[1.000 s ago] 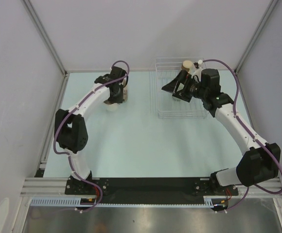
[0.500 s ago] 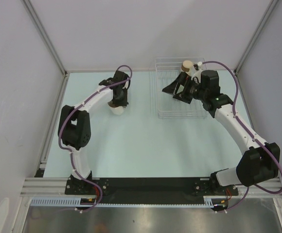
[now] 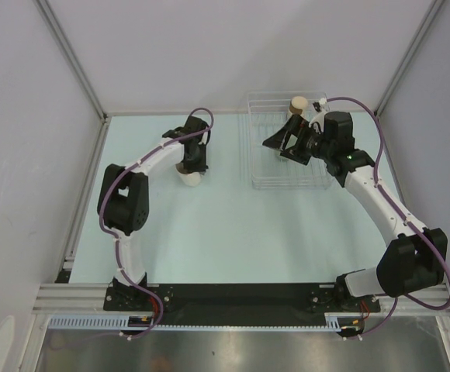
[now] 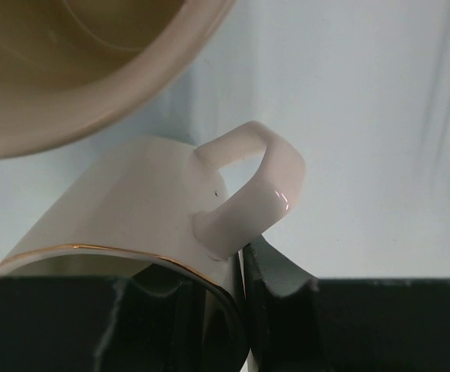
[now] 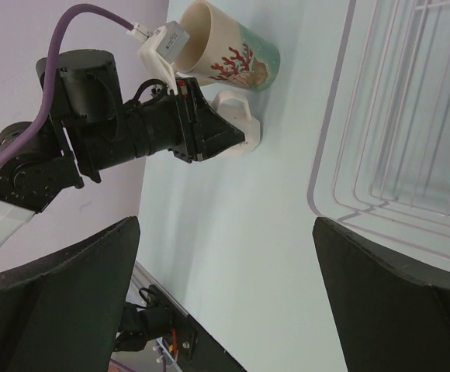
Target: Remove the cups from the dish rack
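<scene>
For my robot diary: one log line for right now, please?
left gripper: shut on white mug rim | white mug: beside cream cup | right gripper: open, over dish rack

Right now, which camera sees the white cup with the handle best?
The left wrist camera: the white cup looks big, handle and gold rim clear. The right wrist camera shows it small, partly behind the left gripper. The top camera shows only a white bit beneath that arm.

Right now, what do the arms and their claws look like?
The left arm and right arm have curved white links with chunky black joints. A purple cable loops along each. The left claw and right claw are black with broad fingers.
</scene>
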